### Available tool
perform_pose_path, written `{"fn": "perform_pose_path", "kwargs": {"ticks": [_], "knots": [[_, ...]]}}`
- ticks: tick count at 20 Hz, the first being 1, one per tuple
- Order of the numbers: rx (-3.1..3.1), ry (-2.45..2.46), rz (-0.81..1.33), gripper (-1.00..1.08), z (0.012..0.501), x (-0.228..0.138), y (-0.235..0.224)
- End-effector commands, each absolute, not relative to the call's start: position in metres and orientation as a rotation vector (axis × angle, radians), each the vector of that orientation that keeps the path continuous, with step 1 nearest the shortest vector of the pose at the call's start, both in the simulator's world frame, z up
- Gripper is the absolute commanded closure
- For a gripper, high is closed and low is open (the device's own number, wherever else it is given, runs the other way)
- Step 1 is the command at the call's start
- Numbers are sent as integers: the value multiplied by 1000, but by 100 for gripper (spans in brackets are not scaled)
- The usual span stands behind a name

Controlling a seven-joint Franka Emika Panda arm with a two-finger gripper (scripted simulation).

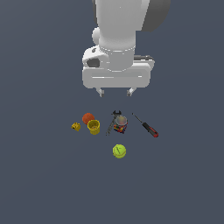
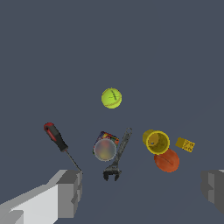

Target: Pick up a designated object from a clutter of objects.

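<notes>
Six or so small things sit scattered on the dark bench [image 1: 39, 183], and the biggest item in shot by far is the white arm [image 1: 122, 26] hanging over them with its tool [image 1: 115, 92] wide open, fingers spread and nothing between them. Going down in size: the red-and-black-handled screwdriver [image 1: 148, 127] lies toward the exterior view's right, then the dark jumble [image 1: 119, 123] in the middle, which in the wrist view looks like a wrench [image 2: 118, 157] lying against a round can [image 2: 105, 148] with a multicoloured label. Then the target, the yellow-green ball [image 1: 119, 151] with thin seams, sitting on its own, clear of everything else, on the side of the jumble away from the arm. Then the yellow cup [image 1: 93, 127], the orange-red ball [image 1: 88, 117] touching or just beside it, and the tiny yellow piece [image 1: 76, 127] furthest to the exterior view's left. My read is this is the very start, the approach step: the tool is high above the pile and not over the ball yet. Next move would need it to shift out past the jumble, centre on the ball, then drop with the fingers straddling it. Easy pick, I reckon, since nothing crowds it, though a ball can roll if nudged. Can't read any brand or writing; the can's label is just blurry colours.
</notes>
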State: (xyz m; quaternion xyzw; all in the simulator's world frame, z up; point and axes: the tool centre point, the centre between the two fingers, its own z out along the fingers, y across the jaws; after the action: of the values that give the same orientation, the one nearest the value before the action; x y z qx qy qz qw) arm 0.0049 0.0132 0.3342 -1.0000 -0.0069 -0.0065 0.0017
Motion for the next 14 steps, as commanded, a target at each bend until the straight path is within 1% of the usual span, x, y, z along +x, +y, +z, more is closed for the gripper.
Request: {"fn": "perform_pose_path", "kwargs": {"ticks": [1, 10, 14], "knots": [[-3138, -22, -20, -92, 334, 5, 13], [-3160, 18, -33, -92, 338, 9, -4], [-3161, 22, -33, -92, 338, 8, -4]]}}
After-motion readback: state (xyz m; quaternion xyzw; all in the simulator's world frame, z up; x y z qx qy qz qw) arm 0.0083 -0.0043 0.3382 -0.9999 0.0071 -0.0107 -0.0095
